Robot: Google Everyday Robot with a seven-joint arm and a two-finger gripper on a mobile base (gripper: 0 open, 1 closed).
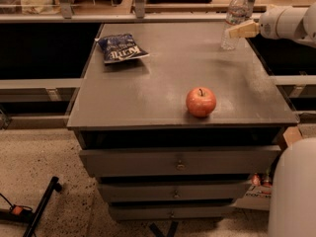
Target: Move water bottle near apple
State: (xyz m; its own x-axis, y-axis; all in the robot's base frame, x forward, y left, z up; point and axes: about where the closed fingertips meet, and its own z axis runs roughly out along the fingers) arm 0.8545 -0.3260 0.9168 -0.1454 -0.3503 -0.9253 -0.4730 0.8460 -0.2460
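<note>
— Where is your gripper?

— My gripper (231, 32) is up behind the apple (201, 101) and off to its right, well apart from it. It reaches in sideways on my white arm (286, 22). It sits at mid-height of the water bottle (238, 8), overlapping the bottle's front.

— Clamped on it?

— I cannot tell. From here I can't make out whether the gripper is apart, together or gripping the bottle. It looks to be touching it or just beside it.

— And the bottle?

— Upright, white cap on top, also behind the apple and to its right, well apart from it.

— The apple itself?

— Stem up on the grey cabinet top (148, 93), whose front edge runs just before the apple.

— Anything else?

— A blue chip bag (121, 48) lies flat behind the apple and to its left, well apart. Drawers (177, 161) stack below the apple. My white arm (295, 191) shows below it and to the right.
</note>
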